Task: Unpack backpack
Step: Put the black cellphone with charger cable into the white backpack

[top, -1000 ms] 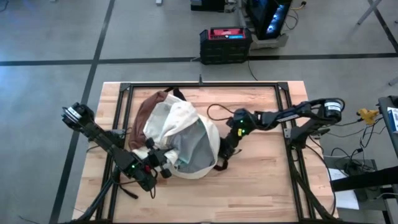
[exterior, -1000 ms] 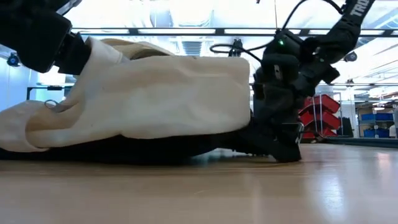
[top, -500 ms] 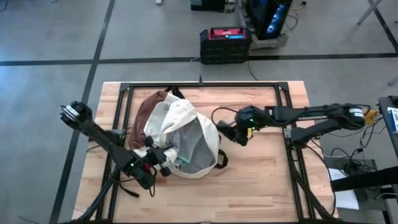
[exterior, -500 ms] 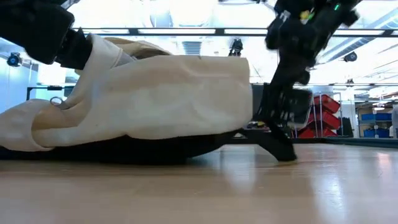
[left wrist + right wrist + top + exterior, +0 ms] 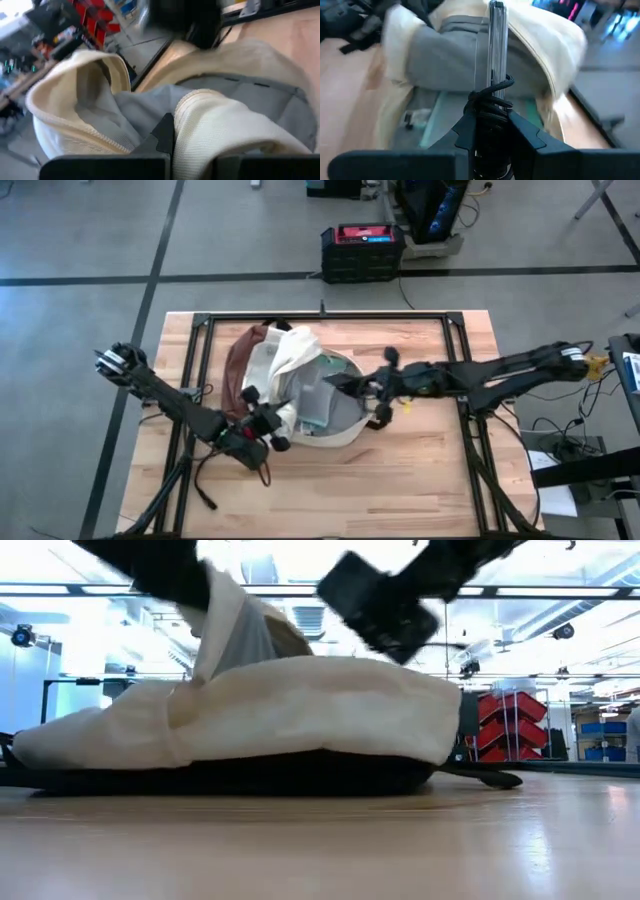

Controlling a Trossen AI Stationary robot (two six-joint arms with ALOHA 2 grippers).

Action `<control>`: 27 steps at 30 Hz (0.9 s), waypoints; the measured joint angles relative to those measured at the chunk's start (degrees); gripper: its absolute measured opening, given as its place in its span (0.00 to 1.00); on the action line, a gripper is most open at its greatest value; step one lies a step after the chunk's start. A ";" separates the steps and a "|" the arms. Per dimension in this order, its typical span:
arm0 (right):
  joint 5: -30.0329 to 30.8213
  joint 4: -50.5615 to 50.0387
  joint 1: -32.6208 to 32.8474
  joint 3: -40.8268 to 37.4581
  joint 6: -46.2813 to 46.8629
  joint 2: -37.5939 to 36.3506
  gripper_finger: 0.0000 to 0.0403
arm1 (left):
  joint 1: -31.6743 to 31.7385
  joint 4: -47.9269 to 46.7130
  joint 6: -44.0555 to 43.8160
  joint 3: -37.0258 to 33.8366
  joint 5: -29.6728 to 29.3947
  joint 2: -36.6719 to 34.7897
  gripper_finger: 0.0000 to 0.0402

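My left gripper (image 5: 272,423) sits at the near-left edge of the backpack (image 5: 290,385), its fingers pressed together on a fold of the cream fabric rim, which the left wrist view shows bunched between them with the grey lining (image 5: 235,95) open beyond. The backpack lies on its back in the middle of the wooden table (image 5: 420,470), its reddish-brown base (image 5: 240,360) turned toward the far-left corner and its mouth facing up. Inside the mouth a clear pouch with teal edges (image 5: 312,402) shows against the lining. My right gripper (image 5: 345,383) reaches in from the right over the opening, pinching a thin, flat dark object (image 5: 497,40) edge-on, with a coil of black cable (image 5: 490,97) wrapped at my fingertips.
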 joint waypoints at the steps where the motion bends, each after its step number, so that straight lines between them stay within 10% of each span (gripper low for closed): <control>1: 0.12 3.62 -0.06 0.00 -1.83 2.71 0.15 | -0.06 -0.04 2.35 1.22 0.22 -0.13 0.00; 10: 9.65 19.73 -0.91 -0.15 -15.60 25.72 0.15 | -0.10 -14.65 -0.06 5.16 0.46 -6.79 0.00; 15: 12.36 24.16 -0.77 0.04 -20.42 32.16 0.35 | -0.08 -13.15 -1.06 2.48 0.36 -9.49 0.01; 27: 12.38 -1.71 -0.41 6.97 -18.37 21.91 0.74 | -0.30 -10.54 -4.68 -0.01 14.75 -4.97 0.10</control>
